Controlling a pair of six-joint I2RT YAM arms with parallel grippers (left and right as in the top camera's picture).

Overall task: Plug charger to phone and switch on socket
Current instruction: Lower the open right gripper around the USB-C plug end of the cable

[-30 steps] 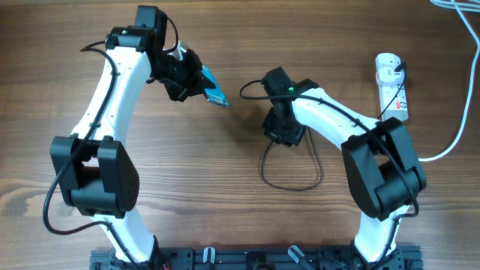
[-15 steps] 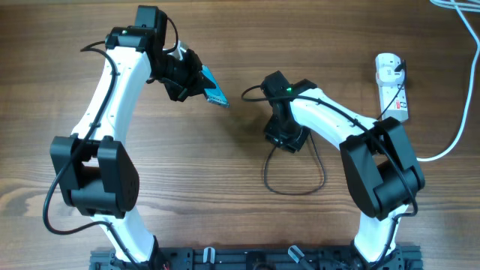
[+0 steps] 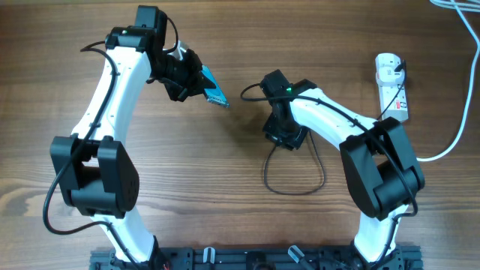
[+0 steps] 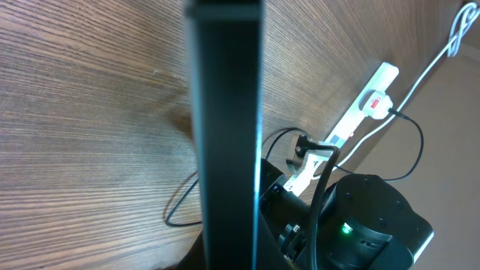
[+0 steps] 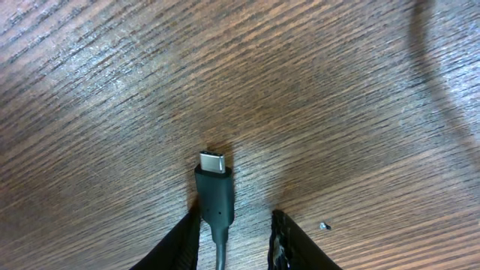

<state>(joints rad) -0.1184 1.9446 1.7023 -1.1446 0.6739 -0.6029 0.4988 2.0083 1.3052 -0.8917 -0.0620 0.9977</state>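
Since a second ago the right gripper (image 3: pixel 284 137) has slid a little toward the near edge of the table (image 3: pixel 225 217), and the loop of black cable under it has shifted slightly with it. The left arm and its load have not moved.

There are two arms, one phone, one charger and one power strip.

The left gripper (image 3: pixel 193 79) is clamped tight on the phone (image 3: pixel 215 89) and holds it tilted above the table just left of the centre, blue screen up. In the left wrist view the phone shows only as a dark upright edge.

The charger (image 5: pixel 214 193) lies on the wood with its single connector tip flat, pointing away from the right wrist camera. The right gripper's jaws are partly apart, one on each side of the cable just behind the tip. One finger (image 5: pixel 180 244) looks to touch the cable and the other stands clear, so nothing is pinched.

The power strip (image 3: pixel 392 90) lies at the far right, well apart from the phone. One white plug with a black cord (image 3: pixel 397 69) sits in it and one thick white cord (image 3: pixel 466 112) runs beside it.
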